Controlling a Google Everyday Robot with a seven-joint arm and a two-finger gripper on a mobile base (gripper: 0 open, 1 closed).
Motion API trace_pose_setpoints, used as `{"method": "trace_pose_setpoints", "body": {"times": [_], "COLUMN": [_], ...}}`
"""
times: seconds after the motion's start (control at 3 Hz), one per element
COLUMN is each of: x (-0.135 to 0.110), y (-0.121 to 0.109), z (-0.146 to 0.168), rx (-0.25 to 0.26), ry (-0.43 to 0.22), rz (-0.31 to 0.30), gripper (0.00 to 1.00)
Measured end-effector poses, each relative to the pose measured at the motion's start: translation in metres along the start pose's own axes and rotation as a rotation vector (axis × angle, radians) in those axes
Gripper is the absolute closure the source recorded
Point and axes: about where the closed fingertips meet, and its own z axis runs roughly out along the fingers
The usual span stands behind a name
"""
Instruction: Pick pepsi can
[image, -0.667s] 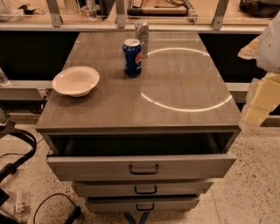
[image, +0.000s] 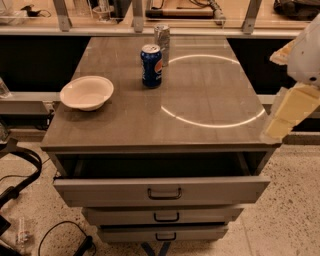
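Note:
The pepsi can (image: 151, 65), dark blue with a red-white-blue logo and a silver top, stands upright on the grey cabinet top (image: 200, 110), towards the back and left of the middle. A plain silver-grey can (image: 162, 40) stands just behind it. My gripper (image: 291, 110), white and cream, hangs at the right edge of the view, beside the cabinet's right edge and well away from the pepsi can. It holds nothing that I can see.
A white bowl (image: 87, 92) sits on the left of the top. A bright ring of light (image: 215, 122) lies on the right half. The top drawer (image: 162, 190) is pulled open. Cables (image: 20, 175) lie on the floor at the left.

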Motion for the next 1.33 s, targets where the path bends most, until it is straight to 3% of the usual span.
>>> {"method": "trace_pose_setpoints", "body": {"times": [0.33,0.67,1.0,1.33], "x": [-0.007,-0.009,-0.037,-0.06], "y": [-0.01,-0.028,-0.062,-0.106], "z": [0.016,0.047,0.077,0.091], "rx": [0.068,0.092,0.125,0.213], "ry": [-0.12,-0.298,-0.561,-0.846], "rz": [0.102,0.179,0.197,0.244], "gripper": [0.0,0.0,0.0,0.0]}}
